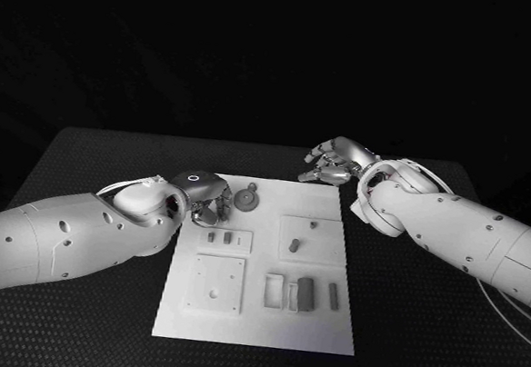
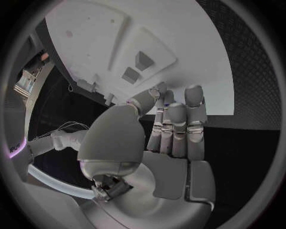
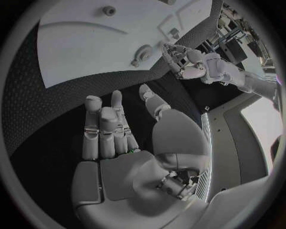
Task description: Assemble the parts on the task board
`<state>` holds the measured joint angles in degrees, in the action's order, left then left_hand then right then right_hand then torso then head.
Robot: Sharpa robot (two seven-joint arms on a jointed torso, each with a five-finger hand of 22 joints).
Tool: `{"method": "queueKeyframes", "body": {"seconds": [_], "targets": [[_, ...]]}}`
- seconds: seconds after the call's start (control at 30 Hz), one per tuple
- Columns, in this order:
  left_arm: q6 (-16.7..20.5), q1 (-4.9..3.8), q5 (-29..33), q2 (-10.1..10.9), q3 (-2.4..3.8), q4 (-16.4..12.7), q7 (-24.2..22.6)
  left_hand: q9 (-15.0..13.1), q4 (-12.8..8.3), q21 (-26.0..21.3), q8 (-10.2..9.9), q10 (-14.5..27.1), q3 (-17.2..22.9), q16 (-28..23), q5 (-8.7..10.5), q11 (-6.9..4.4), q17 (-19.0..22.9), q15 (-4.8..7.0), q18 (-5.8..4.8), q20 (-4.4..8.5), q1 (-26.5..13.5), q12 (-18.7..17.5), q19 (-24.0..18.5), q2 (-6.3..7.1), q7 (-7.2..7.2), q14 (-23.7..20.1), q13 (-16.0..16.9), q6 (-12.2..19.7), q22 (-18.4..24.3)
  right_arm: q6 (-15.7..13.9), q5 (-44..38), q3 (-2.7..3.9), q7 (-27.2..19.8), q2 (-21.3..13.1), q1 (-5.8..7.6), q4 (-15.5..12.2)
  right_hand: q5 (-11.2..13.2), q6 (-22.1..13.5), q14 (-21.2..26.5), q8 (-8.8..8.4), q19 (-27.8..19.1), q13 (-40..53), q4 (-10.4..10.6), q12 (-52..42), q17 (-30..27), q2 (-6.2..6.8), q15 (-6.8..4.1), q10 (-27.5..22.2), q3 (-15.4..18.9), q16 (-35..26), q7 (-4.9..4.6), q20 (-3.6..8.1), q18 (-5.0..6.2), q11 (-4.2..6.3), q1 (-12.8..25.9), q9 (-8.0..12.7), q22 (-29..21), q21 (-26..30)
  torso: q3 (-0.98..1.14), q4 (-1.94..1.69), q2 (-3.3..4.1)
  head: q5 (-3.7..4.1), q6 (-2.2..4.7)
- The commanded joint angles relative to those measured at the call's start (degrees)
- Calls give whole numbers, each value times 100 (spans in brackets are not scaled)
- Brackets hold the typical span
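I have the left hand (image 1: 206, 196) over the far left corner of the task board (image 1: 257, 329), fingers (image 2: 178, 129) curled nearly closed, probably holding something. The right hand (image 1: 334, 163) hovers just past the board's far right corner, partly open and empty. The other parts (image 1: 305, 292) lie in the board's recesses, untouched. I'd bring one hand down slowly over a single part and pinch it squarely before lifting.
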<state>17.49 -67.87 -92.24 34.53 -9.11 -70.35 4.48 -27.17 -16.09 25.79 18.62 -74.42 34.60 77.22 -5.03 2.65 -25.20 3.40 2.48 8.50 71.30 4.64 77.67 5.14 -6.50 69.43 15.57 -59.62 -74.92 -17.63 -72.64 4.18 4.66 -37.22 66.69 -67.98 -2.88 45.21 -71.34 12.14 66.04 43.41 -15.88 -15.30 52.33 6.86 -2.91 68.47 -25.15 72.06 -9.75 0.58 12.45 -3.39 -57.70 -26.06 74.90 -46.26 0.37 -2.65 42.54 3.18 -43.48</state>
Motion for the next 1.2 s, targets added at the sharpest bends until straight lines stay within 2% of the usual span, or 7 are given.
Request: {"method": "queueKeyframes", "body": {"seconds": [0.03, 0.57, 0.93, 1.2], "targets": [[-157, 12, -38, -6, -13, -48, -22, -7, 4, -30, 24, -50, 32, -25, -13, 6, 1, 34, 454, 58, -19, 0, -15, -52, 5, 3, -3, -37, -73, 29, -7, 2, -52, -3, -3, -5, -12, -12, 42, 22, -1, 8, -7, 40, 7, 0, 12, 34, -39, -32, -40, 31, 255, -22, 52, 10, 92, 32, 2, -2, 0, 1, -2], [-240, 11, -32, -18, -24, -51, -33, -9, 6, -39, 20, -49, 26, -25, -25, 6, -2, 35, 446, 61, -35, -8, -15, -42, 3, 2, 3, -34, -74, 33, -7, 2, -52, -3, -3, -2, -12, -13, 42, 23, 0, 11, -8, 42, 7, 0, 12, 35, -39, -32, -40, 32, 255, -22, 52, 11, 92, 32, 7, 0, 0, 7, -14], [-214, 11, 46, -32, -40, -42, -61, -3, 46, -71, -14, 0, -53, -32, -14, 24, -12, 18, 428, 63, -169, -53, -23, 67, -16, -17, 8, 16, -83, 32, -7, 2, -51, -5, -3, -6, -12, -13, 41, 23, 0, 13, -9, 44, 7, 0, 12, 36, -40, -32, -40, 32, 255, -22, 53, 11, 92, 32, 7, 1, -1, 12, -14], [-112, 11, 103, -36, -43, -23, -59, 30, 57, -135, -101, 90, -105, -87, -34, 56, 1, -12, 420, 43, -249, -84, -77, 180, -72, -86, -3, 166, -72, 32, -6, 2, -51, -9, -3, -10, -12, -13, 41, 23, 0, 14, -9, 44, 7, 1, 13, 36, -40, -33, -40, 32, 255, -22, 53, 12, 92, 32, 6, -1, 0, 16, -10]]}}
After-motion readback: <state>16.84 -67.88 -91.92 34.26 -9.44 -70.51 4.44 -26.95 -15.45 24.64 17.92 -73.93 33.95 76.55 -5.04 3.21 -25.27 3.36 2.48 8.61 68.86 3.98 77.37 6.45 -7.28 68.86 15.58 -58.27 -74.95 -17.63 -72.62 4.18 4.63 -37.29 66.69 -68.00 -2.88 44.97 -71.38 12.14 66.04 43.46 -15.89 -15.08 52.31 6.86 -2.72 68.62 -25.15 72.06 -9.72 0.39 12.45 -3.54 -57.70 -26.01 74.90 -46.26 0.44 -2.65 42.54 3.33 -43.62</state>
